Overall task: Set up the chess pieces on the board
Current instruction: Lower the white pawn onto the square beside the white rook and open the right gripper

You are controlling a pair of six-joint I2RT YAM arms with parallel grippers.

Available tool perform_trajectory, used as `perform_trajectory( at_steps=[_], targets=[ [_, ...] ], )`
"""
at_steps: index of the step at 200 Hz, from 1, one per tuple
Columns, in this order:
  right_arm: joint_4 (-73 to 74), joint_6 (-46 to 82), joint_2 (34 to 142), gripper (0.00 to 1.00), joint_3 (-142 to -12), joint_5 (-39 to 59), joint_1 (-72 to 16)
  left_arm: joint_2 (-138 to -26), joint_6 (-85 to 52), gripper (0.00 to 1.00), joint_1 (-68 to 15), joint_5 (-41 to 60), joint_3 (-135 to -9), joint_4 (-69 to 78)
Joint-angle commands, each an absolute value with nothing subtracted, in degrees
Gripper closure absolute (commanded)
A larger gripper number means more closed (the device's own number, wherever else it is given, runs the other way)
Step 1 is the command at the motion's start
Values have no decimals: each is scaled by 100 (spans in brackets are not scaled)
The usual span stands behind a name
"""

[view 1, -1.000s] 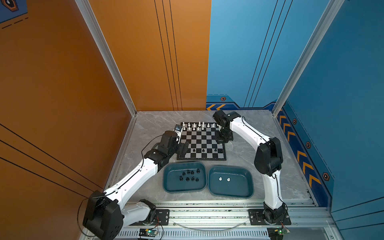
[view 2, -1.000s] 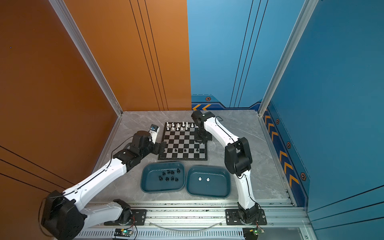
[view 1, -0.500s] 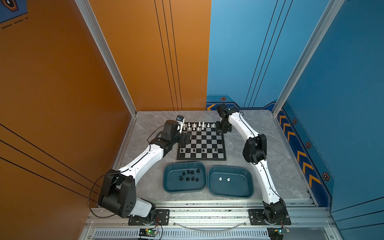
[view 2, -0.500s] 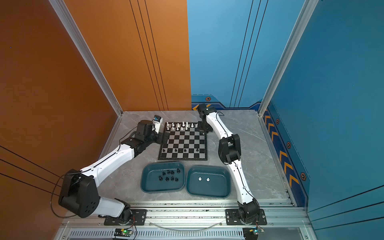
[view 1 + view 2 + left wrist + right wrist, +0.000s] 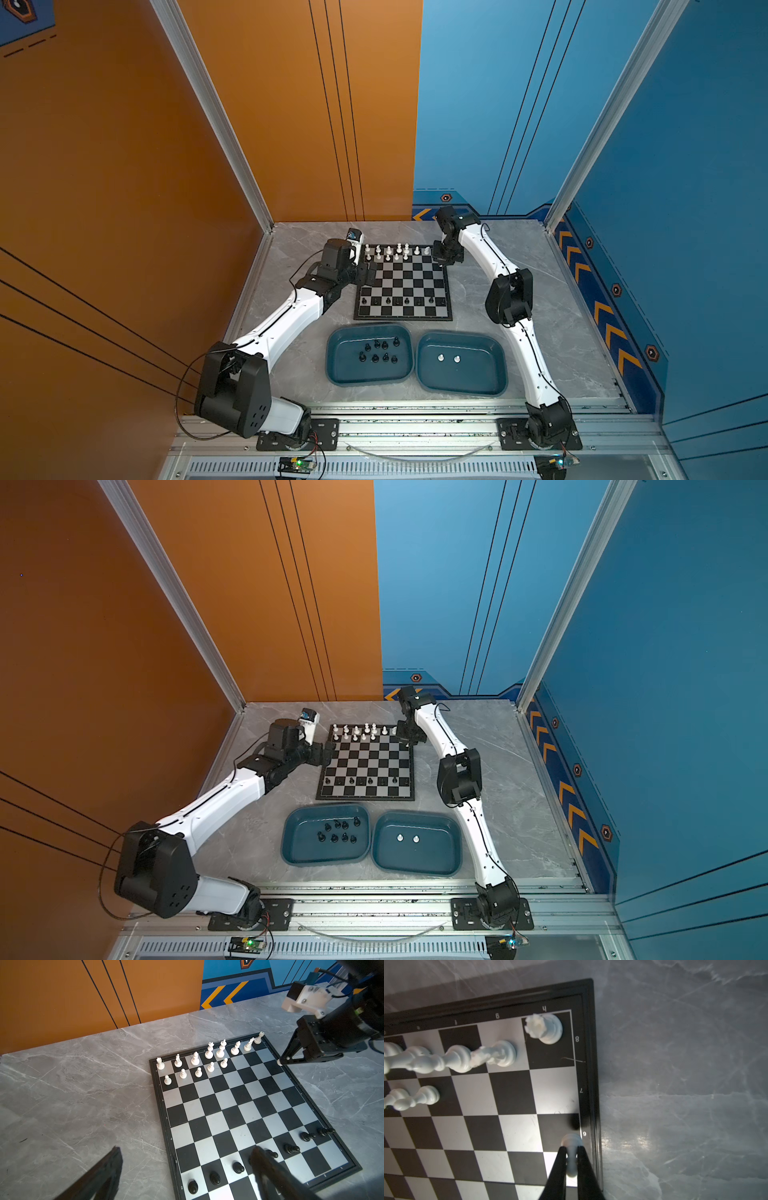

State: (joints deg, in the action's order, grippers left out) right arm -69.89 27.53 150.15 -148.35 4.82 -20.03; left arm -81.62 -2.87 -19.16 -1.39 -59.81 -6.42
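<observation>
The right gripper pinches a white pawn above the board's edge, with the rook near, ahead of it. The left gripper is spread wide, black pawns near its tips.

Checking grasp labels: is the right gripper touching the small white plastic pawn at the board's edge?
Touching. The right wrist view shows the right gripper with black fingers pressed against both sides of the small white plastic pawn.
</observation>
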Motion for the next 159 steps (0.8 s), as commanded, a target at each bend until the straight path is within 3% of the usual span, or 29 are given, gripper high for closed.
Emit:
perform_trajectory(
  at_steps=[1,159],
  targets=[
    [-6935,2892,15167,88,-14985,571,-2021,-8033,-333,2,-1863,-190,-5941,-686],
    [-6344,2983,15485,83,-15170,678,-1960,-8361,-301,2,-1784,-163,-6304,-800]
  ],
)
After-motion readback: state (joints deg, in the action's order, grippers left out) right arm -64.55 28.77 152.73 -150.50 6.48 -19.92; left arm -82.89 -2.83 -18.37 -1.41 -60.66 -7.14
